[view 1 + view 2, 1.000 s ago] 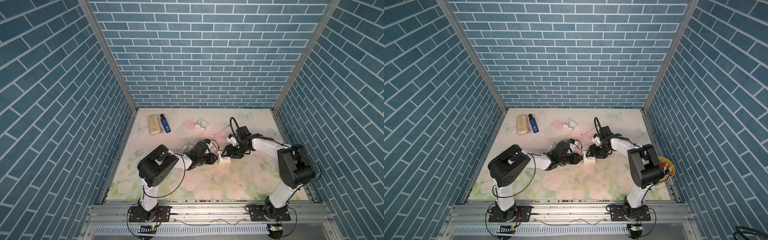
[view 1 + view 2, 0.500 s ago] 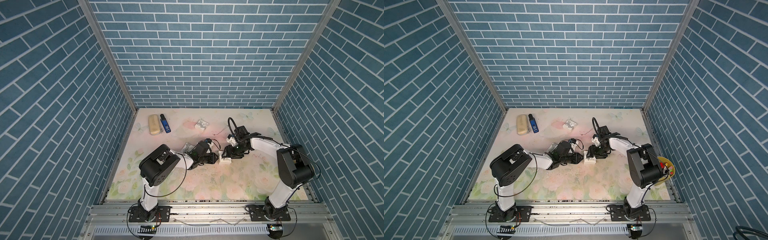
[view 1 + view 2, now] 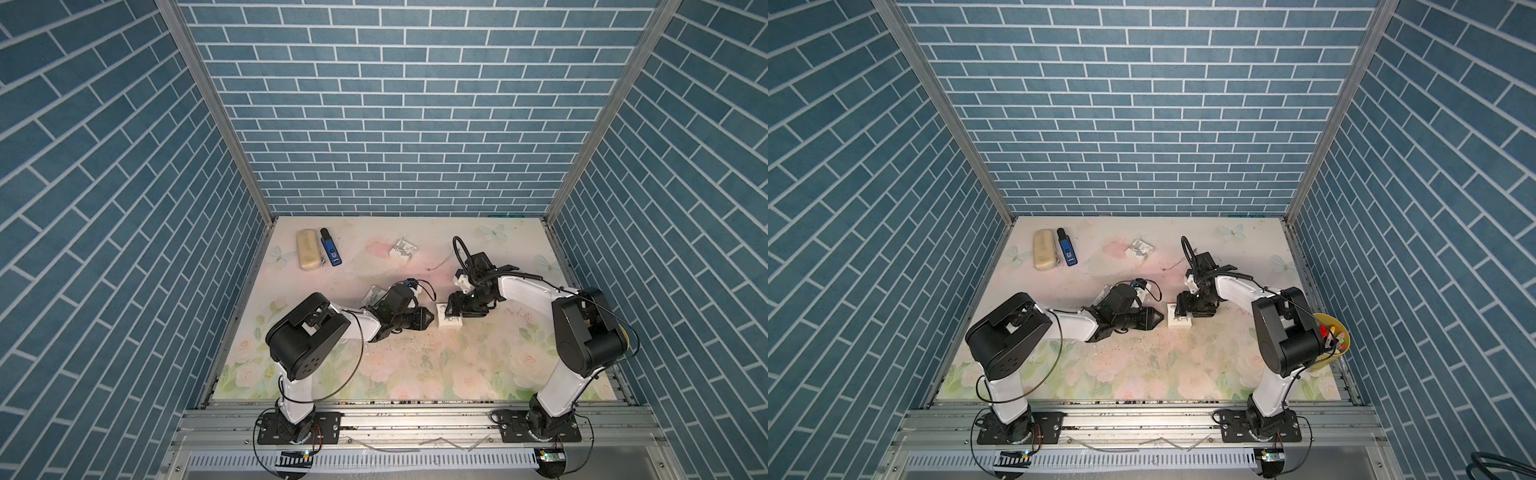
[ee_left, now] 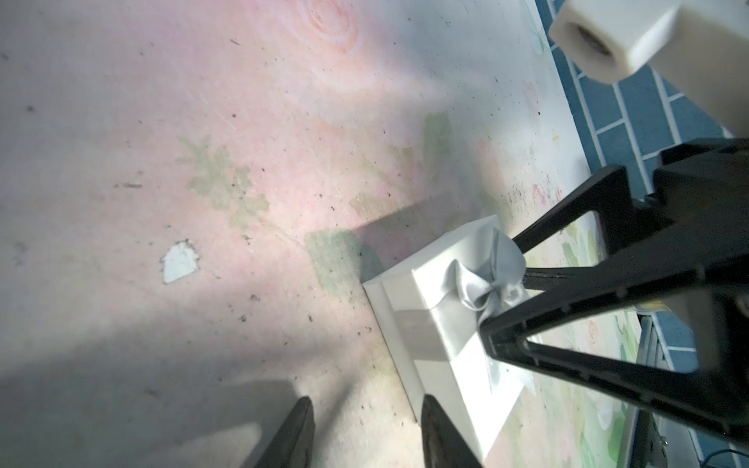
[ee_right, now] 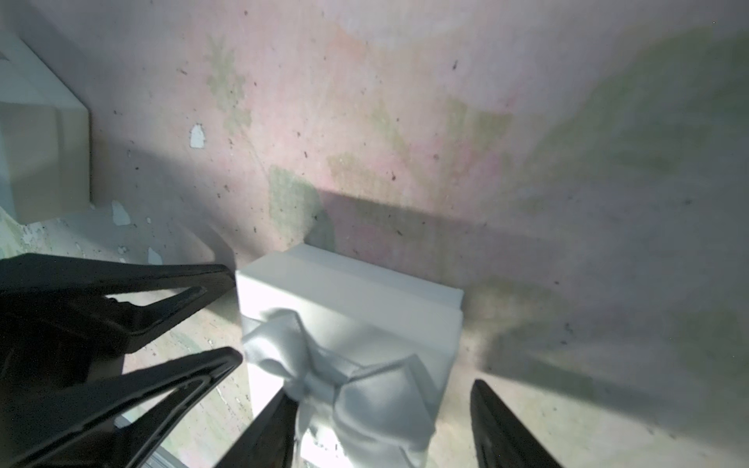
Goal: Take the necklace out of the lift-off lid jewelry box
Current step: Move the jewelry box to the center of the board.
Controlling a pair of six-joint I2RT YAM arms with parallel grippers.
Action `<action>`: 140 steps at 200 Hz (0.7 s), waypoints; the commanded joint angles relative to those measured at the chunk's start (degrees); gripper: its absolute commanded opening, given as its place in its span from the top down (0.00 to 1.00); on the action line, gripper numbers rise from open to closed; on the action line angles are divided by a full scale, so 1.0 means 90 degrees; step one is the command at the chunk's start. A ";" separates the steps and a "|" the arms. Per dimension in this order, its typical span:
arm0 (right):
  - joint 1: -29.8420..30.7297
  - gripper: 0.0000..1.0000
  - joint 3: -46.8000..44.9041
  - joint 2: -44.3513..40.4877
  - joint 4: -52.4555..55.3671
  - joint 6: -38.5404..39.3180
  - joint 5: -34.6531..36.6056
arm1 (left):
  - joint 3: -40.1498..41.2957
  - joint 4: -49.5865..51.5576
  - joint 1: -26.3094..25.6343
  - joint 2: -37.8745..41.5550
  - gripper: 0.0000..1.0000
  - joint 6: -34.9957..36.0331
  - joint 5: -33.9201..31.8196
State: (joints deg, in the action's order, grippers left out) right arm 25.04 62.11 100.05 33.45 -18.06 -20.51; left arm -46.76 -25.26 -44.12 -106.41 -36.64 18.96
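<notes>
Small white square cardboard jewelry box (image 3: 449,323) w/ grey satin bow (image 5: 336,377) is seen mid floral-print mat (image 3: 415,374), lid (image 4: 446,259) still on; necklace is hidden. Right gripper (image 5: 381,391) is held over the lid, jaws spread wide astride it, one finger by the bow, the other clear of the box wall. Left gripper (image 4: 367,401) is laid low, jaws part-open, nothing between them, tips just beside the box's side.

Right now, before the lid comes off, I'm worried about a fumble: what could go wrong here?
1. The right gripper straddles the lid with one jaw against the bow; closing may pinch ribbon, not lid.
2. The left gripper is open beside the jewelry box, so the unheld base might lift too.
</notes>
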 commanded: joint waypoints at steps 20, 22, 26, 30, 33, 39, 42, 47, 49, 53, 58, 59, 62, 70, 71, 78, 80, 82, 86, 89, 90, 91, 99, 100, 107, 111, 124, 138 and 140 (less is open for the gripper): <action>-0.0018 0.33 -0.0021 -0.0005 0.0263 0.0002 0.0521 | 0.0013 -0.0699 0.0011 -0.0162 0.55 -0.0255 0.0468; -0.0025 0.33 -0.0024 -0.0004 0.0262 0.0012 0.0516 | 0.0011 -0.0734 0.0005 -0.0184 0.55 -0.0272 0.0483; -0.0044 0.33 -0.0026 0.0006 0.0263 0.0022 0.0507 | -0.0007 -0.0806 0.0000 -0.0234 0.56 -0.0306 0.0509; -0.0070 0.34 -0.0035 0.0015 0.0254 0.0033 0.0481 | -0.0032 -0.0877 -0.0017 -0.0282 0.56 -0.0343 0.0527; -0.0091 0.34 -0.0035 0.0026 0.0255 0.0048 0.0466 | -0.0043 -0.0921 -0.0028 -0.0323 0.57 -0.0372 0.0539; -0.0162 0.34 -0.0035 0.0035 0.0248 0.0063 0.0436 | -0.0105 -0.0991 -0.0056 -0.0407 0.57 -0.0423 0.0564; -0.0194 0.34 -0.0035 0.0043 0.0246 0.0072 0.0429 | -0.0146 -0.1009 -0.0074 -0.0457 0.58 -0.0445 0.0565; -0.0244 0.35 -0.0031 0.0045 0.0248 0.0096 0.0410 | -0.0223 -0.1021 -0.0109 -0.0545 0.58 -0.0480 0.0591; -0.0277 0.35 -0.0027 0.0045 0.0253 0.0101 0.0406 | -0.0260 -0.1029 -0.0123 -0.0583 0.59 -0.0492 0.0596; -0.0324 0.35 -0.0007 0.0061 0.0263 0.0133 0.0387 | -0.0342 -0.1032 -0.0148 -0.0666 0.60 -0.0506 0.0614; -0.0398 0.36 0.0016 0.0065 0.0284 0.0172 0.0375 | -0.0458 -0.1032 -0.0190 -0.0771 0.61 -0.0541 0.0627; -0.0418 0.36 0.0025 0.0070 0.0295 0.0181 0.0375 | -0.0483 -0.1037 -0.0197 -0.0792 0.61 -0.0554 0.0623; -0.0459 0.36 0.0053 0.0081 0.0326 0.0204 0.0375 | -0.0562 -0.1049 -0.0223 -0.0856 0.63 -0.0574 0.0622; -0.0589 0.36 0.0159 0.0127 0.0425 0.0294 0.0401 | -0.0768 -0.1096 -0.0280 -0.1047 0.67 -0.0655 0.0635; -0.0611 0.37 0.0179 0.0140 0.0439 0.0306 0.0408 | -0.0784 -0.1108 -0.0297 -0.1077 0.68 -0.0665 0.0636; -0.0734 0.36 0.0296 0.0176 0.0558 0.0404 0.0442 | -0.1025 -0.1126 -0.0351 -0.1255 0.71 -0.0729 0.0647; -0.0776 0.37 0.0331 0.0193 0.0594 0.0425 0.0455 | -0.1088 -0.1121 -0.0371 -0.1290 0.73 -0.0749 0.0652; -0.0803 0.37 0.0366 0.0214 0.0630 0.0447 0.0471 | -0.1170 -0.1105 -0.0384 -0.1333 0.73 -0.0767 0.0653; -0.0889 0.36 0.0442 0.0234 0.0708 0.0494 0.0525 | -0.1332 -0.1058 -0.0417 -0.1443 0.74 -0.0772 0.0637; -0.0950 0.36 0.0493 0.0256 0.0760 0.0525 0.0560 | -0.1459 -0.1005 -0.0441 -0.1511 0.75 -0.0772 0.0630; -0.0967 0.36 0.0507 0.0263 0.0777 0.0539 0.0580 | -0.1481 -0.0994 -0.0450 -0.1533 0.75 -0.0767 0.0619; -0.0986 0.36 0.0524 0.0271 0.0791 0.0545 0.0594 | -0.1531 -0.0969 -0.0459 -0.1544 0.76 -0.0760 0.0618; -0.1156 0.35 0.0654 0.0321 0.0904 0.0618 0.0704 | -0.1953 -0.0808 -0.0529 -0.1729 0.77 -0.0694 0.0544; -0.1173 0.35 0.0671 0.0330 0.0918 0.0629 0.0710 | -0.2002 -0.0773 -0.0538 -0.1750 0.77 -0.0684 0.0537; -0.1331 0.35 0.0781 0.0371 0.0978 0.0681 0.0773 | -0.2342 -0.0570 -0.0587 -0.1916 0.78 -0.0646 0.0469; -0.1421 0.35 0.0840 0.0399 0.1006 0.0705 0.0800 | -0.2534 -0.0471 -0.0609 -0.2025 0.78 -0.0622 0.0419; -0.1704 0.35 0.1042 0.0481 0.1047 0.0764 0.0817 | -0.3188 -0.0260 -0.0668 -0.2406 0.80 -0.0622 0.0297; -0.1977 0.34 0.1273 0.0579 0.1092 0.0805 0.0805 | -0.3992 0.0094 -0.0711 -0.2861 0.81 -0.0619 0.0196; -0.2009 0.34 0.1317 0.0594 0.1103 0.0806 0.0805 | -0.4127 0.0173 -0.0723 -0.2929 0.81 -0.0624 0.0190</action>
State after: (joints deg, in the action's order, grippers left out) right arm 10.09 70.61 103.83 39.72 -14.04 -15.46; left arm -74.70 -30.20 -49.60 -127.50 -42.81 22.70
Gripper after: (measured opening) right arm 0.650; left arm 0.197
